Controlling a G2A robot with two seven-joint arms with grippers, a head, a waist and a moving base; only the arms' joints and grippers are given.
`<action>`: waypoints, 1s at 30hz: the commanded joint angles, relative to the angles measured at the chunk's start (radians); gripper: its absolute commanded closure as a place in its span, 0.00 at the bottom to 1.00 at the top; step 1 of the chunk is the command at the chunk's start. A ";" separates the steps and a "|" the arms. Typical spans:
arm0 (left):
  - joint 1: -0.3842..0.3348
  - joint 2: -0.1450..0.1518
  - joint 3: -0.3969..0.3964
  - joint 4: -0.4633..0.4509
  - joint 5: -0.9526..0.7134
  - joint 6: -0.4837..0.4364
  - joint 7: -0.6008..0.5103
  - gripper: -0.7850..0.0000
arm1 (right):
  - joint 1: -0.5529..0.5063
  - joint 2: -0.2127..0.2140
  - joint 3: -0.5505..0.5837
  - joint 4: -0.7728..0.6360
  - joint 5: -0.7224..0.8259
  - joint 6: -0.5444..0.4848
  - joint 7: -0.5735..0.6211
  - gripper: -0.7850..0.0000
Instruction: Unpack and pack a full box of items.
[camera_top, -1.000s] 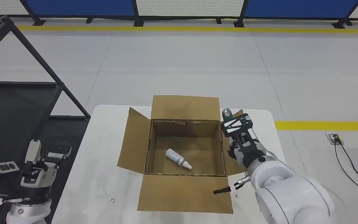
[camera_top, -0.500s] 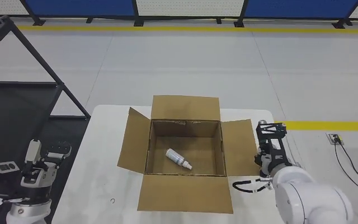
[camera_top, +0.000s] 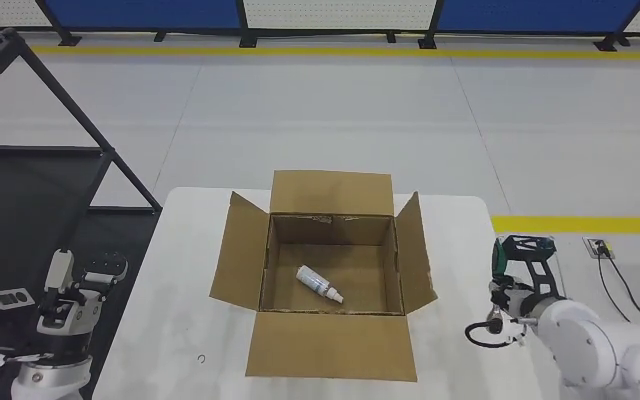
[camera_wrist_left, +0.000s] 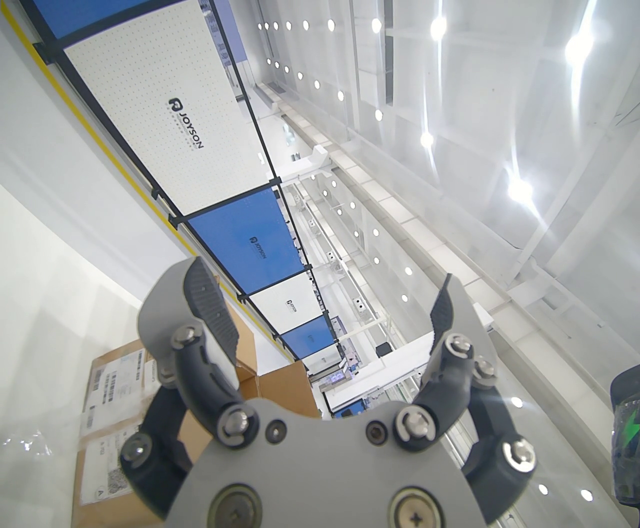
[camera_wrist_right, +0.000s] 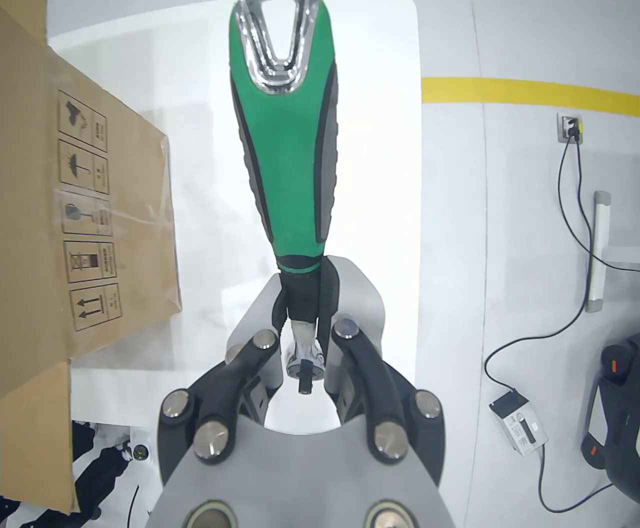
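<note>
Near the table's (camera_top: 455, 335) right edge, beside the box (camera_top: 330, 190), the green-handled tool (camera_wrist_right: 285, 150) hangs pinched at its neck in the right gripper (camera_wrist_right: 305, 305). It looks best lowered flat onto bare table, clear of the box; the left gripper (camera_wrist_left: 325, 280) gapes wide.

Left gripper (camera_wrist_left: 325, 280) spread; right gripper (camera_wrist_right: 305, 305) clamped.

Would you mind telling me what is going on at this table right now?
The right pincer is shut on a green-handled tool, held above the table beside the open cardboard box. One small white bottle lies on the box's floor. The left pincer is open and empty, off the table's opposite side.
</note>
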 joint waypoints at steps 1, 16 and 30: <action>0.000 0.000 0.000 0.000 0.000 0.000 0.000 0.00 | 0.021 0.002 -0.003 0.068 0.011 -0.009 -0.009 1.00; 0.000 0.000 0.000 0.000 0.000 0.000 0.000 0.00 | 0.056 0.005 -0.021 0.186 0.013 -0.017 -0.047 1.00; 0.000 0.000 0.000 0.000 0.000 0.000 0.000 0.00 | 0.231 0.022 -0.116 0.478 -0.026 -0.209 -0.090 1.00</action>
